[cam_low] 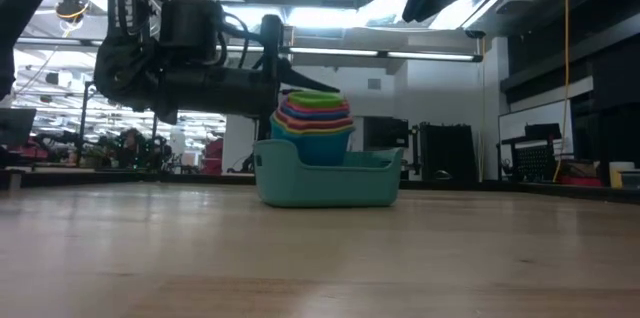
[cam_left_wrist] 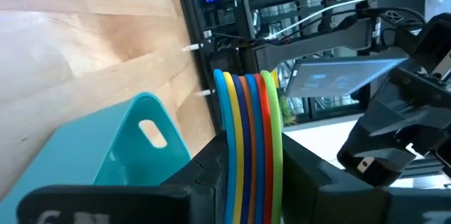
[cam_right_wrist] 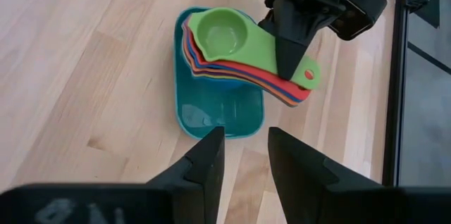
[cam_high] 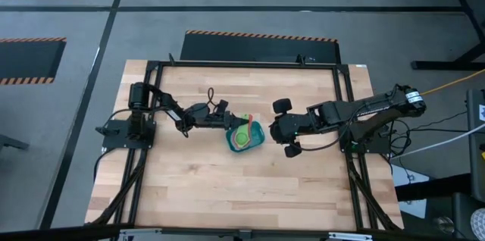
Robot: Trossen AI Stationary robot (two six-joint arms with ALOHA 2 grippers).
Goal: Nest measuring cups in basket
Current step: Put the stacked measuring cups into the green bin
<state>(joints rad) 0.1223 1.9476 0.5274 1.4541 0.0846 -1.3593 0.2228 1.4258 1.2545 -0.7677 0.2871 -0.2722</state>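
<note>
L hand [cam_right_wrist: 292, 44] is gripping the stacked handles of the measuring cups [cam_right_wrist: 232, 44], fingers [cam_left_wrist: 204, 175] pinching the handle edges from both sides w/ the whole stack between them. Cups are nested one inside another, green cup [cam_right_wrist: 222, 35] on top, then red, blue, orange, dark blue, yellow, light blue below. Stack is sitting in one end of the basket [cam_right_wrist: 218, 115], rims rising well above the basket rim in the low view [cam_low: 315, 123]; handles are sticking out over the basket edge toward the L arm. Basket [cam_high: 246, 136] is resting flat on the bench [cam_high: 227, 188], near mid-bench, between the two arms.

R hand [cam_right_wrist: 243, 160] is hovering above the bench, just beside the basket on the R side, fingers apart w/ a narrow gap, holding nothing, not touching basket or cups.
</note>
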